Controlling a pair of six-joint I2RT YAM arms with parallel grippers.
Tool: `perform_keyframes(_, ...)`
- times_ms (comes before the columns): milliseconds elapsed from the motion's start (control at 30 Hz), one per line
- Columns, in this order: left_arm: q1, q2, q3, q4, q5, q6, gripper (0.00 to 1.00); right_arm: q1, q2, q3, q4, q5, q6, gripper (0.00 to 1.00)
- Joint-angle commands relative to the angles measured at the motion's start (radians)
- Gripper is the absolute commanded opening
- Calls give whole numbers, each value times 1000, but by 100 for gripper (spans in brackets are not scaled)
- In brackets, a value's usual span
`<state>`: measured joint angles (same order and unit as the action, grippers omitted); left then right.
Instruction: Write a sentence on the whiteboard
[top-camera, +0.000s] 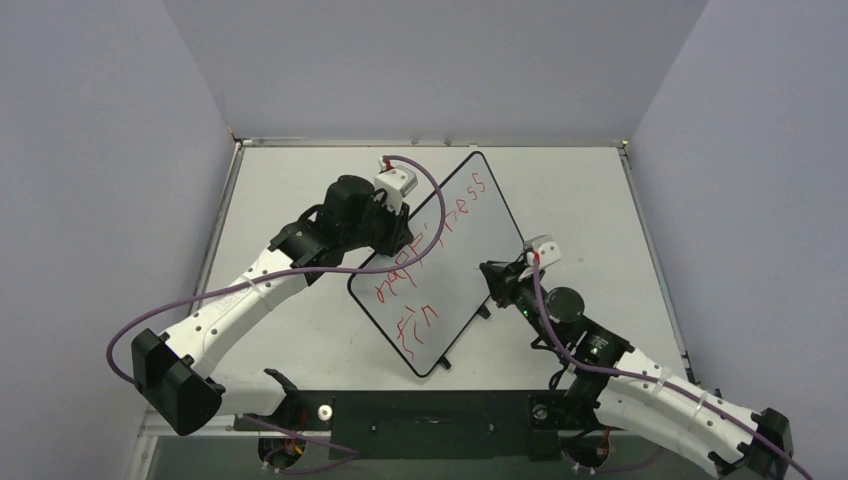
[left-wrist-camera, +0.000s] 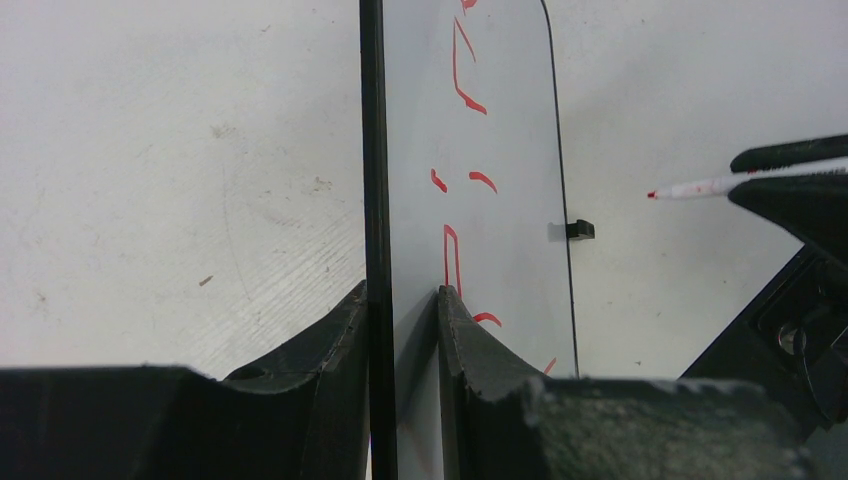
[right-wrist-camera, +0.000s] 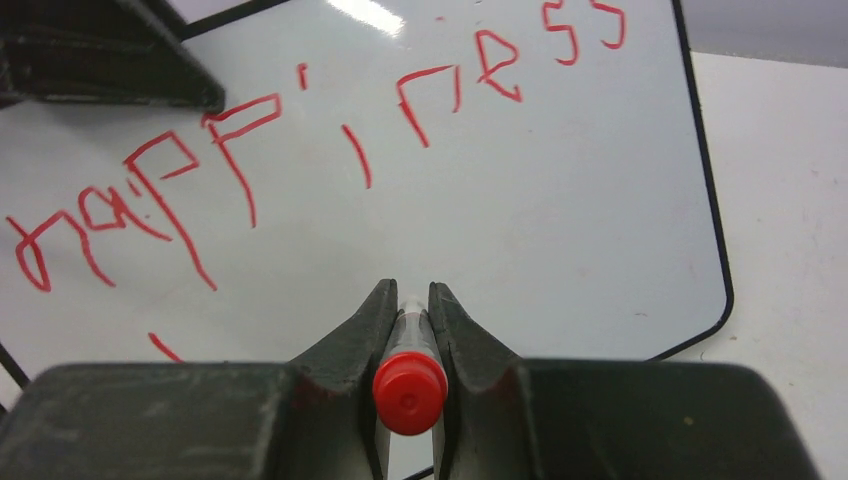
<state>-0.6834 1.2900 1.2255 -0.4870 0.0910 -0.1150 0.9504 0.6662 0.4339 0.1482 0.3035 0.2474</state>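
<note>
Top external view: left hand (top-camera: 403, 232) pinches the whiteboard (top-camera: 468, 268) edge, right hand (top-camera: 496, 276) grips a red marker (right-wrist-camera: 410, 388); heavy pressure could skew the board.

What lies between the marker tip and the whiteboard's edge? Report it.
Bare tabletop only, in the left wrist view: the marker tip sits off the whiteboard, near its black clip.
</note>
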Motion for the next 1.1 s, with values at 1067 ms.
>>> perform_keyframes(1067,10,-31,4,17,-38,91,0,-229,225,-35,225,-670,335,0)
